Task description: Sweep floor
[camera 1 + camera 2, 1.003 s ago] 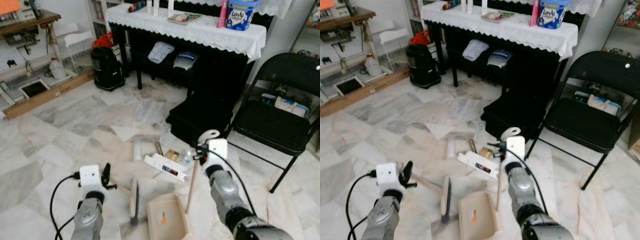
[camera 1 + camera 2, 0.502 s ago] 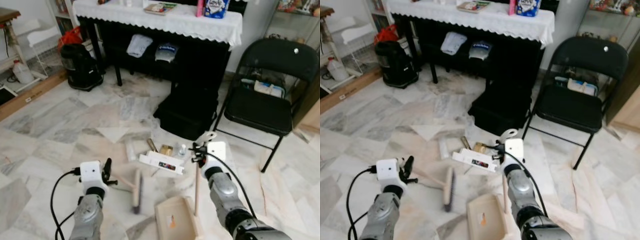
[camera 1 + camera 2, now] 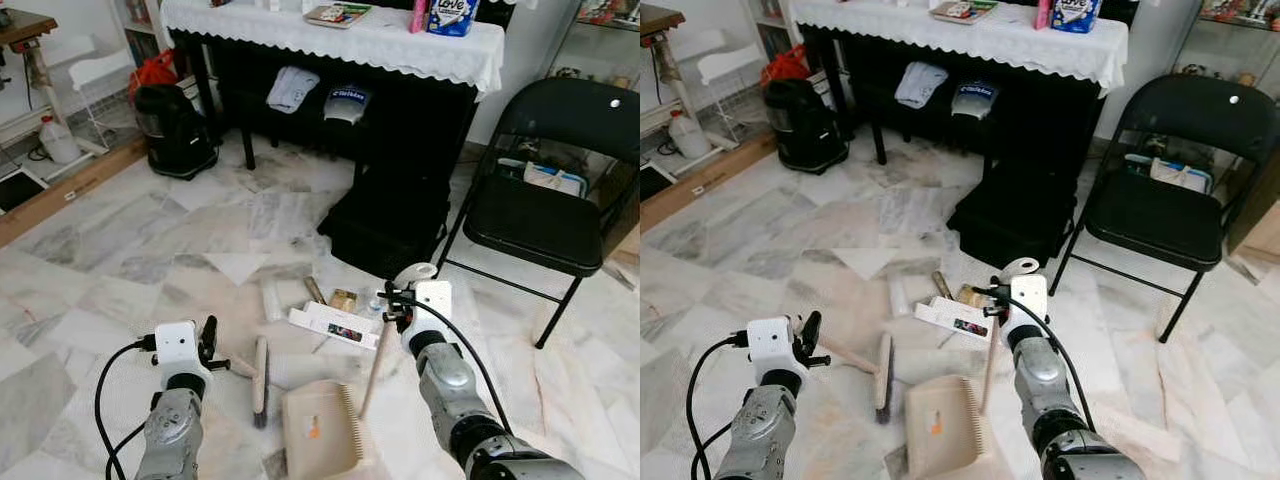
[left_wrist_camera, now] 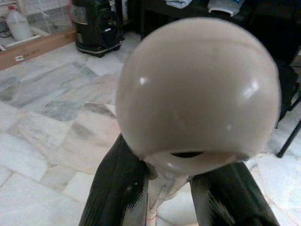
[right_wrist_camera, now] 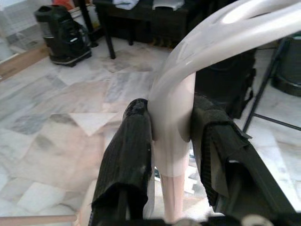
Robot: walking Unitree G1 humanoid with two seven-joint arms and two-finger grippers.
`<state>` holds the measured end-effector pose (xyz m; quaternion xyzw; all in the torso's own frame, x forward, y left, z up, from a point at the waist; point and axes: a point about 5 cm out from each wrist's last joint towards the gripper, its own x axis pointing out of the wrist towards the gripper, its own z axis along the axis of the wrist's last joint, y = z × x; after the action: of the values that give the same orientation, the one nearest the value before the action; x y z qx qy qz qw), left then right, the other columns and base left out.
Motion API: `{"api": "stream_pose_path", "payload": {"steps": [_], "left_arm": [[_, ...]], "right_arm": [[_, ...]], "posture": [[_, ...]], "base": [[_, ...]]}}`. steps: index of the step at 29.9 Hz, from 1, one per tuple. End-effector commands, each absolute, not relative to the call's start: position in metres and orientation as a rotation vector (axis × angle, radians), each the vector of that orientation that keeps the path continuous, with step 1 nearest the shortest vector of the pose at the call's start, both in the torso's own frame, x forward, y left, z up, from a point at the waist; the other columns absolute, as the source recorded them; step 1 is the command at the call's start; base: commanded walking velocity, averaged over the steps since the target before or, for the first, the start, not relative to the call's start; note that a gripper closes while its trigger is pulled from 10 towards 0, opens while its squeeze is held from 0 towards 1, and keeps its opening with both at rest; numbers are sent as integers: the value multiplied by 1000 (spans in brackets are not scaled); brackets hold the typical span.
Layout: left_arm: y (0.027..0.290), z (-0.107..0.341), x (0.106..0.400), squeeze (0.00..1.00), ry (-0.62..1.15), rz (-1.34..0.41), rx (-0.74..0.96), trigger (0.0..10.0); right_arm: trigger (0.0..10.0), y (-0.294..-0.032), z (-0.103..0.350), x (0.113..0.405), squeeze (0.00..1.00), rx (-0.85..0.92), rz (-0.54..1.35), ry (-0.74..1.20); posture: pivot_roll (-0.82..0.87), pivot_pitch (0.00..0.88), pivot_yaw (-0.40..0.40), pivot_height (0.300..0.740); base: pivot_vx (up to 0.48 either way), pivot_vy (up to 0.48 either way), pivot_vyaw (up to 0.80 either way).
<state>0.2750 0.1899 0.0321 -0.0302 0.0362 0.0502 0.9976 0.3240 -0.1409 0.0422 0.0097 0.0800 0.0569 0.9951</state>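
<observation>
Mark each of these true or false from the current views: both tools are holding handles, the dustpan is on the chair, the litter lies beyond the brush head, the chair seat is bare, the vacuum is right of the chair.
1. The left tool is shut on the brush handle, and the right tool is shut on the dustpan handle. True.
2. The dustpan is on the folding chair. False: it rests on the marble floor between the arms.
3. The white box and other small litter lie beyond the brush head. True.
4. The chair seat is bare. False: a package lies on it.
5. The black vacuum stands right of the chair. False: it is far left, by the black table.
</observation>
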Motion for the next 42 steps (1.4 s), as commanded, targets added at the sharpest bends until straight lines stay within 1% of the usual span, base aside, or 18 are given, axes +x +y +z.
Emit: {"api": "stream_pose_path", "payload": {"steps": [1,21,25,31,38,42], "left_arm": [[188,28,273,0,99,91,-55,10000],[189,28,274,0,99,87,-53,10000],[188,28,274,0,102,86,-52,10000],[189,28,274,0,102,86,-48,10000],[189,29,274,0,99,81,-39,10000],[190,40,277,0,54,47,23,10000]], "right_arm": [[10000,-139,49,328,0,26,118,128],[10000,-140,48,327,0,22,113,126],[10000,-145,50,328,0,4,89,119],[10000,-163,55,330,0,-47,0,89],[10000,-166,60,331,0,-133,-19,52],[10000,-167,60,331,0,-146,-38,45]], "posture": [[-9,0,31,740],[-9,0,33,740],[-10,0,33,740],[-10,0,36,740],[-10,0,38,740],[-10,0,38,740]], "base": [[0,0,0],[0,0,0],[0,0,0],[0,0,0],[0,0,0],[0,0,0]]}}
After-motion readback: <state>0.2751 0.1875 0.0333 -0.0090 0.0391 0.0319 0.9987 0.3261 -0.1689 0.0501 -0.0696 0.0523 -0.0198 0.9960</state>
